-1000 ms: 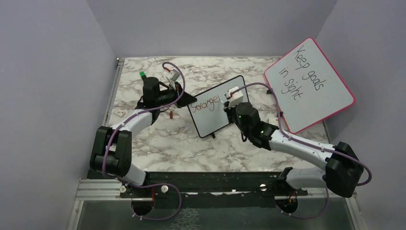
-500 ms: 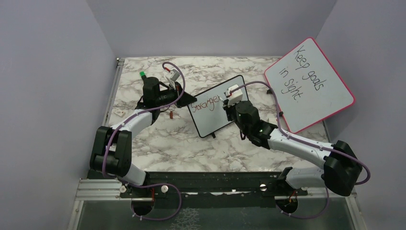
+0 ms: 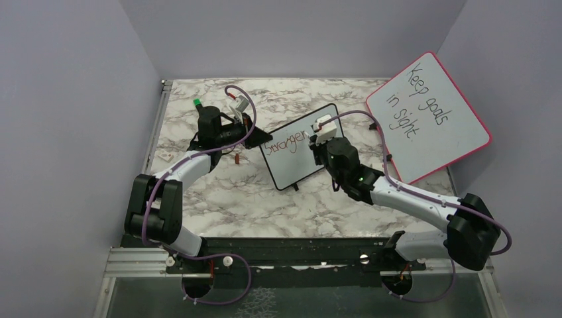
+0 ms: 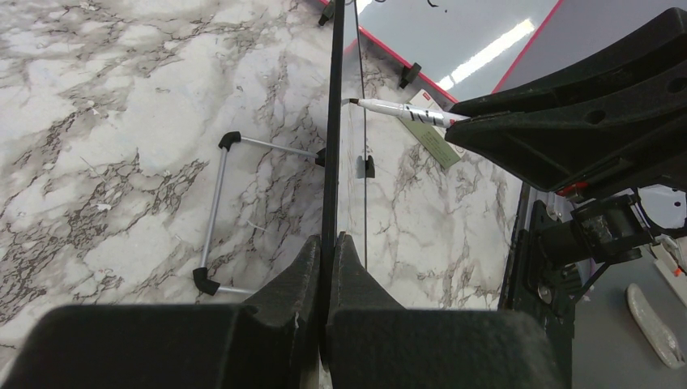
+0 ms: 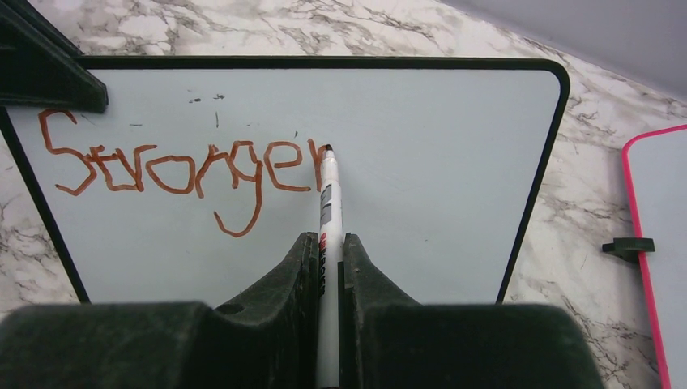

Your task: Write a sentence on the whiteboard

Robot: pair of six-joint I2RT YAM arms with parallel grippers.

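The whiteboard (image 3: 299,164) stands tilted at mid-table, black-framed. My left gripper (image 3: 256,138) is shut on its left edge, and in the left wrist view the board (image 4: 331,121) shows edge-on between the jaws of that gripper (image 4: 330,240). My right gripper (image 3: 321,142) is shut on a white marker (image 5: 328,198), whose tip touches the board (image 5: 429,211) at the top of the last letter's stroke. The sentence (image 5: 178,166) reads "Stronger" in reddish-brown on one line, and it also shows in the top view (image 3: 286,141). The marker (image 4: 405,111) also shows in the left wrist view.
A larger pink-framed board (image 3: 431,112) with black handwriting leans at the back right, and its edge (image 5: 640,243) shows beside the whiteboard. A small red cap (image 3: 237,159) lies left of the board. The board's wire stand (image 4: 215,215) rests on the marble table.
My right gripper has shifted slightly up and right along the board with the marker, drawing the last letter's stroke. The left gripper has not moved.
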